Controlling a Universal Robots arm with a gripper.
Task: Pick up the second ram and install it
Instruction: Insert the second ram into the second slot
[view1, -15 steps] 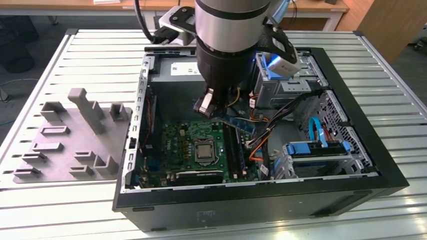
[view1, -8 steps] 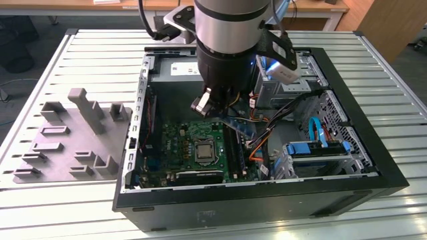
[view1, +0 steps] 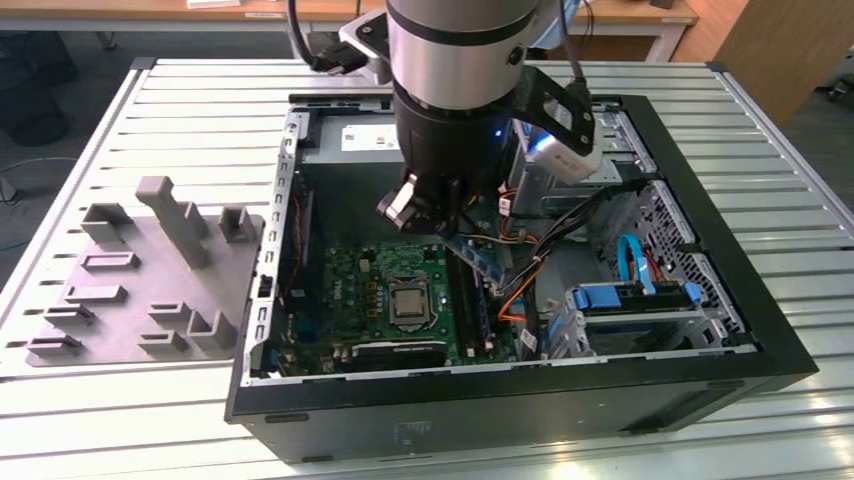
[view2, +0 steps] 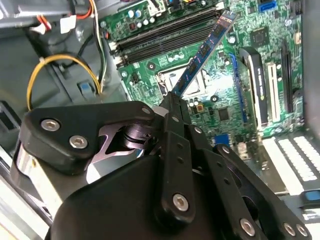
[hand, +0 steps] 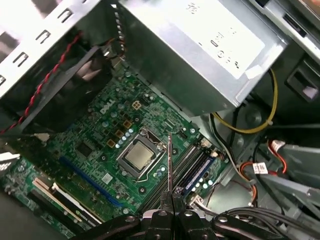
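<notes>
The second ram, a thin blue-green stick, juts out of my gripper, which is shut on one end of it. In the exterior view the second ram hangs tilted above the motherboard inside the open computer case, just under the gripper. In the first wrist view the second ram shows edge-on above the gripper, over the long black memory slots beside the processor socket. The stick is not touching the memory slots.
A grey fixture block with upright posts lies on the slatted table left of the case. The silver power supply and loose cables crowd the gripper. A drive cage with blue cables fills the case's right side.
</notes>
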